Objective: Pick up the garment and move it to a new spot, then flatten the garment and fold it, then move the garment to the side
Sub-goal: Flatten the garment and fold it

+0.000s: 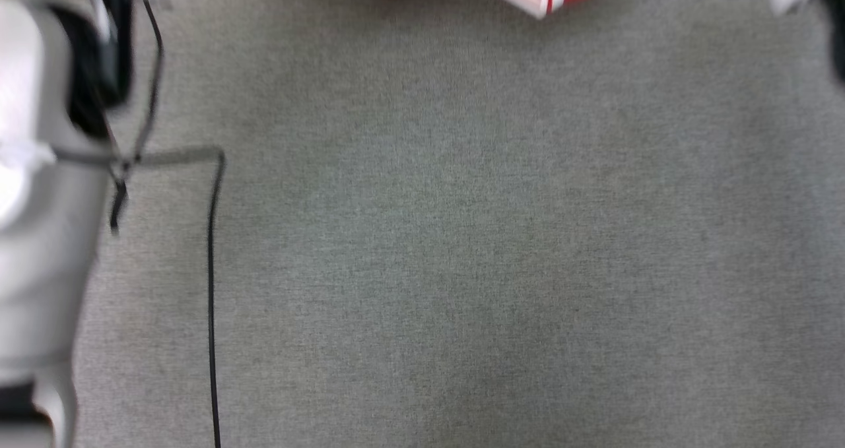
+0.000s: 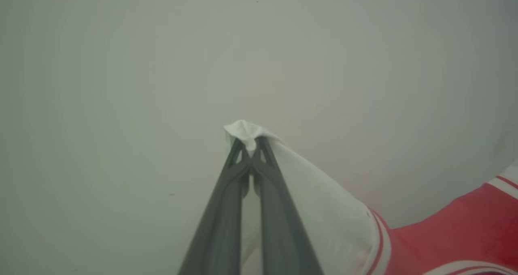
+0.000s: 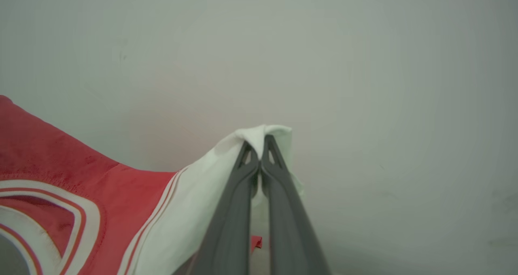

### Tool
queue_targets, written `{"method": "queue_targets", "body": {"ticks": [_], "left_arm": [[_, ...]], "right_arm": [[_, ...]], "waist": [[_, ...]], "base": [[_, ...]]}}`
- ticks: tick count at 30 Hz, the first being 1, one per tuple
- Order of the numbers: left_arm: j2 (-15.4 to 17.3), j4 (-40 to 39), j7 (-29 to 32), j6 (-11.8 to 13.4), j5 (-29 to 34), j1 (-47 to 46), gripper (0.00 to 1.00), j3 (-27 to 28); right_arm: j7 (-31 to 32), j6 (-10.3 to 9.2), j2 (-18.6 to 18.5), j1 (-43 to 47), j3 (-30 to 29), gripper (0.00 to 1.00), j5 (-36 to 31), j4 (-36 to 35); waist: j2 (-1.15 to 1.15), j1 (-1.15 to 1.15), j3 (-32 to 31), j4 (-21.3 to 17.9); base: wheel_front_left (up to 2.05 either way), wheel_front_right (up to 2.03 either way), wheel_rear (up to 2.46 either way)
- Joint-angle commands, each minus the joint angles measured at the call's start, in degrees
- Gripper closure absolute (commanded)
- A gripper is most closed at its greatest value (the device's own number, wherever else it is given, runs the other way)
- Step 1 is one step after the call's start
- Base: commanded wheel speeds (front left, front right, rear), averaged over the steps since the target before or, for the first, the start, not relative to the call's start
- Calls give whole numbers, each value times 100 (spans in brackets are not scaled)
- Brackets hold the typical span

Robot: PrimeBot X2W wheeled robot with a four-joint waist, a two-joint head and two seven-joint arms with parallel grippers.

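Left end effector [image 2: 251,143] is clenched on one white sleeve tip of the shirt [image 2: 445,234] and our right end effector [image 3: 262,144] on the other, the shirt spread between them toward the far side of the bench [image 1: 422,237]. We judge each pinch thin: a hard sideways pull could slip a sleeve free and crumple the shirt.

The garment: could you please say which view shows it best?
Right wrist view: the garment shows red body, collar and pinched sleeve. Left wrist shows a sleeve and some red; head, a blurred edge.
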Motion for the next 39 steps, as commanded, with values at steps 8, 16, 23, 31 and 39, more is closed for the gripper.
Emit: {"method": "queue_targets", "body": {"ticks": [8, 16, 23, 31, 39], "left_arm": [[-185, -730, -12, 319, -141, 2367, 100, 442], [-294, -954, -12, 436, -227, 4087, 100, 764], [-328, -1005, -13, 539, -271, 5413, 100, 935], [-354, -1084, -13, 672, -383, 6673, 100, 1043], [-388, -1023, 1, 745, -496, 7429, 100, 1033]], "right_arm": [[-89, -6, -38, 1918, -34, 100, 195, -483], [-20, -7, -72, 3508, -234, 100, 399, -709], [191, -7, -131, 4831, -524, 100, 518, -1102], [736, -7, -222, 6279, -951, 100, 315, -1815], [1192, -8, -247, 7446, -1240, 100, 100, -1985]], "waist": [[0, 0, -812, 19], [0, 0, -1526, 13], [0, 0, -2071, 11], [0, 0, -2465, 21], [0, 0, -2662, 42]], "base": [[0, 0, 0], [0, 0, 0], [0, 0, 0], [0, 0, 0], [0, 0, 0]]}}
